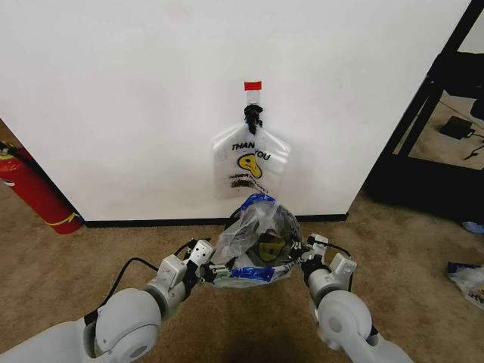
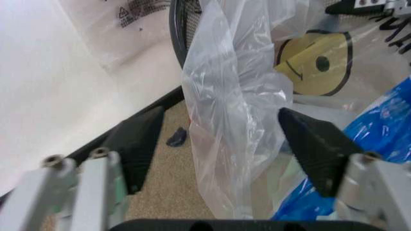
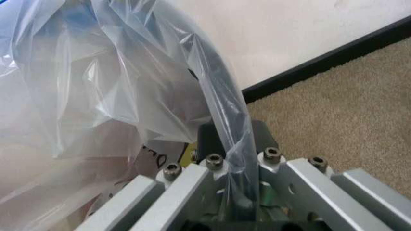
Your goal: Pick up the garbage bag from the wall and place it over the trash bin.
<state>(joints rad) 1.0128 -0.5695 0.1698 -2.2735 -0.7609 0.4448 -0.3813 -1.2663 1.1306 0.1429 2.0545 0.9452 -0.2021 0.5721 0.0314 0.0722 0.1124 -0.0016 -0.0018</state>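
Note:
The garbage bag (image 1: pixel 253 231), see-through with blue rim patches and a yellow smiley, is draped over the trash bin (image 1: pixel 288 227), whose black mesh shows through the film. My left gripper (image 1: pixel 210 268) stands open at the bag's left side. In the left wrist view, loose bag film (image 2: pixel 237 110) hangs between its spread fingers (image 2: pixel 138 144), with the bin's mesh rim (image 2: pixel 183 29) beyond. My right gripper (image 1: pixel 302 257) is at the bin's right side, shut on the bag film (image 3: pixel 222 96) where it wraps the bin's dark rim (image 3: pixel 200 61). The wall (image 1: pixel 113 91) rises just behind.
A flat white "THANK YOU" bag bundle (image 1: pixel 249 162) hangs from a black clip on the wall above the bin. A red fire extinguisher (image 1: pixel 34 189) leans at the left. A black frame (image 1: pixel 423 113) stands at the right. Brown carpet (image 1: pixel 113 249) spreads on both sides.

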